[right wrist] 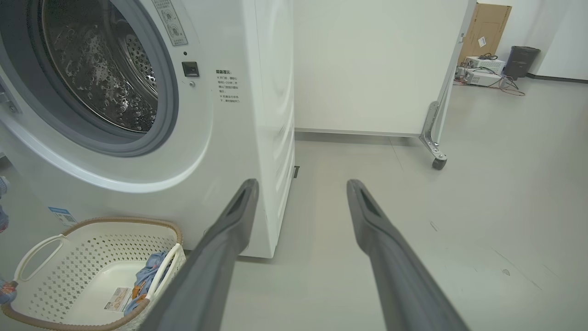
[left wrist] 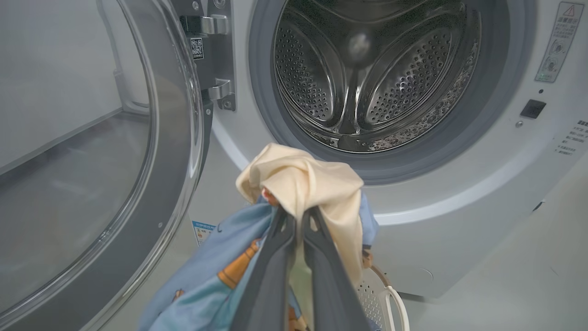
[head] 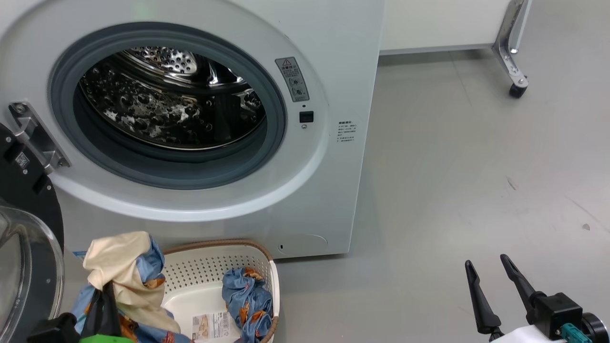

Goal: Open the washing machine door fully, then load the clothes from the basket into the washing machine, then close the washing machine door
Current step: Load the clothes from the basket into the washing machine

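The washing machine (head: 333,57) stands with its drum (head: 167,100) exposed. Its door (head: 28,267) is swung wide at the left, glass dome facing me. Below the opening sits the basket (head: 224,245) holding a blue printed piece (head: 248,297). My left gripper (head: 106,291) is shut on a bunch of clothes (head: 119,267), a cream cloth over blue printed fabric, lifted above the basket's left end. In the left wrist view this gripper (left wrist: 297,212) pinches the clothes (left wrist: 317,184) in front of the drum (left wrist: 367,69), beside the door (left wrist: 92,184). My right gripper (head: 486,260) hangs open over the floor, empty (right wrist: 302,184).
A white panel on a metal leg with a caster (head: 517,88) stands behind the machine's right side. A cardboard box (right wrist: 489,27), a grey bin (right wrist: 519,59) and cabled devices (right wrist: 482,76) sit far back. Grey floor (head: 452,190) spreads to the right.
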